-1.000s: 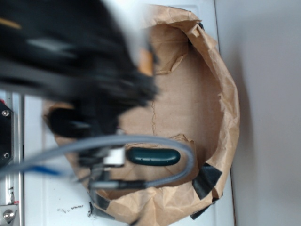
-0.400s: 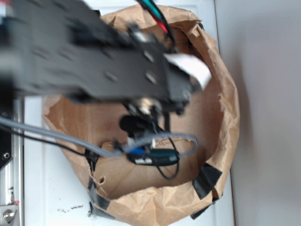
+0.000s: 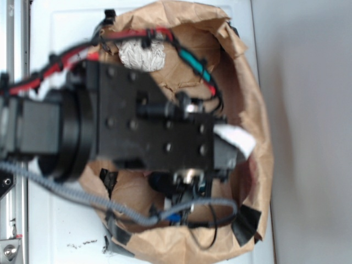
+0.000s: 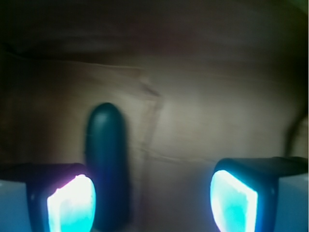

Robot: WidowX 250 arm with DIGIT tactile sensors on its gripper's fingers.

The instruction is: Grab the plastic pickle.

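In the wrist view our pincer (image 4: 152, 193) hangs wide open with nothing between its glowing pads (image 4: 71, 203), and the pickle (image 4: 108, 159) lies lengthwise on the brown paper floor, its rounded tip pointing away from us and its near end running down just beside the left pad. It sits off to the left of the gap, not centred in it, so we judge we need to shift sideways before closing. The pickle looks smooth, glossy and hard, a light plastic thing, stiff enough to take a firm squeeze but likely slippery; pinched near a rounded end it could squirt out. We would take it across its narrow width at the middle of its length, with the pads on its two long sides. From the outside view the arm (image 3: 148, 126) covers most of the paper bag (image 3: 258, 110), which lies on the white table (image 3: 60, 231), and the pickle is hidden beneath it there. A crumpled paper wad (image 3: 142, 54) rests near the bag's upper rim, well apart from where we are working, so we see little risk of catching it by mistake.
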